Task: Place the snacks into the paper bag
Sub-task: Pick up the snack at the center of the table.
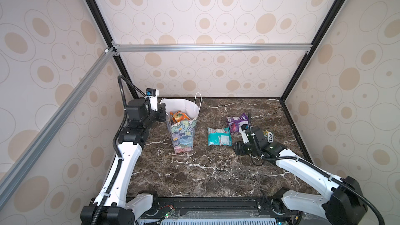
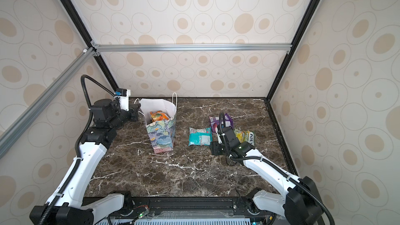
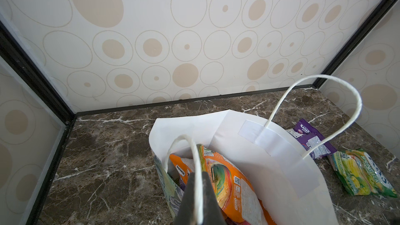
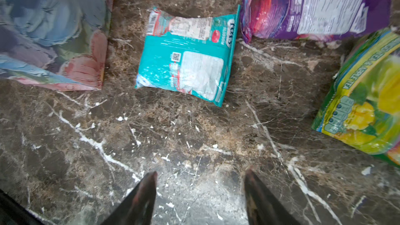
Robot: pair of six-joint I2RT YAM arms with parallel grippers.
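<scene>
On the dark marble table (image 1: 194, 169) the paper bag (image 1: 183, 136) stands up with its mouth open. Some of the snacks are in it already. An orange packet (image 1: 178, 116) shows at the top, and I cannot tell how many lie under it.

Three packets are left out on the table, away from the bag. A teal packet (image 1: 218, 136) is closest to the bag. A purple packet (image 1: 234, 122) lies behind it. A green and yellow packet (image 2: 245, 137) is partly hidden by the right arm. So the job looks part done, with three more to go.

The left gripper (image 3: 195, 176) is squeezed shut on the bag's near cord handle (image 3: 195, 154), and seems to steady the bag. The right gripper (image 4: 201, 171) is partly open and has nothing in it. It hangs low over bare table, near the teal packet but not touching it.
</scene>
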